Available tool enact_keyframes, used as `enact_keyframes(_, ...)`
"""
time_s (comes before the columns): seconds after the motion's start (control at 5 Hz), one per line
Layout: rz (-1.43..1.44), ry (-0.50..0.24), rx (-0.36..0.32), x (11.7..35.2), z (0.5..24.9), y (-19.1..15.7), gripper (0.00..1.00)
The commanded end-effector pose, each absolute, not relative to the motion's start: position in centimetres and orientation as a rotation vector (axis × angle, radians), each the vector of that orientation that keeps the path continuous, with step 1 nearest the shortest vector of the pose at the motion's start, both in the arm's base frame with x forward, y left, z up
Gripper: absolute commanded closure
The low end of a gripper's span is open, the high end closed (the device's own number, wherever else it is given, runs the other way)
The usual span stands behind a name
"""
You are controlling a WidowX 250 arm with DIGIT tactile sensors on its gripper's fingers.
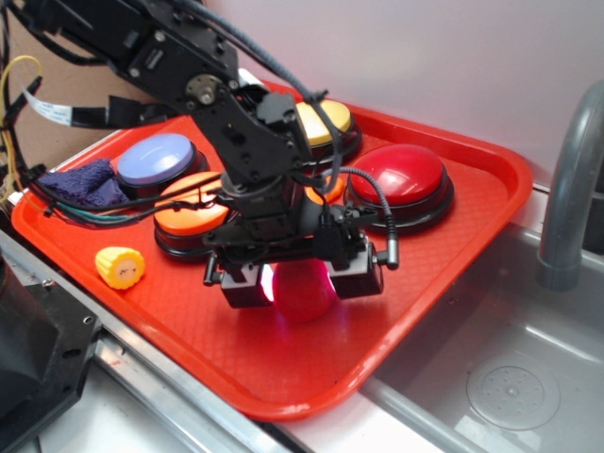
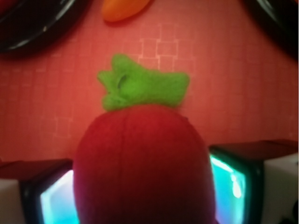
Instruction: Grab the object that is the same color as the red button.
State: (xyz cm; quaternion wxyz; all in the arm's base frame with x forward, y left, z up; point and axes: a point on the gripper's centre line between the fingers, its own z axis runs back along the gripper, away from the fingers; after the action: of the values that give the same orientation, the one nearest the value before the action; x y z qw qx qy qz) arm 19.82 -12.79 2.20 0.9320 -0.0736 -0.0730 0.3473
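The object, a round red fuzzy toy fruit [image 1: 304,293], rests on the red tray [image 1: 283,387] in front of the buttons. In the wrist view the fruit [image 2: 140,172] fills the space between the glowing pads [image 2: 229,182], its green leafy top pointing away from the camera. My gripper [image 1: 302,283] reaches down over it, one finger on each side and both pressing its flanks. The red button [image 1: 401,179], a glossy dark-red dome on a black base, stands at the tray's back right, apart from the gripper.
An orange button [image 1: 189,212], a pale purple button [image 1: 156,159] and a yellow button [image 1: 326,121] stand behind the arm. A yellow corn toy [image 1: 120,267] and a purple cloth [image 1: 80,184] lie left. An orange crescent toy [image 2: 125,9] lies ahead. A sink [image 1: 510,387] and faucet [image 1: 571,189] border the right.
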Motion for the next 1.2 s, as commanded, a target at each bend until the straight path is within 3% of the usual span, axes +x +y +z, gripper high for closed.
enact_keyframes(0.0,0.561,-0.127,-0.207,20.8,5.0,-12.5,1.0)
enact_keyframes(0.2,0.464,-0.112,-0.205,21.1,6.9,-12.0,1.0)
enact_keyframes(0.6,0.211,-0.137,-0.137,22.0,13.9,-10.1,1.0)
enact_keyframes(1.0,0.172,-0.23,-0.072,22.5,19.5,-6.0,1.0)
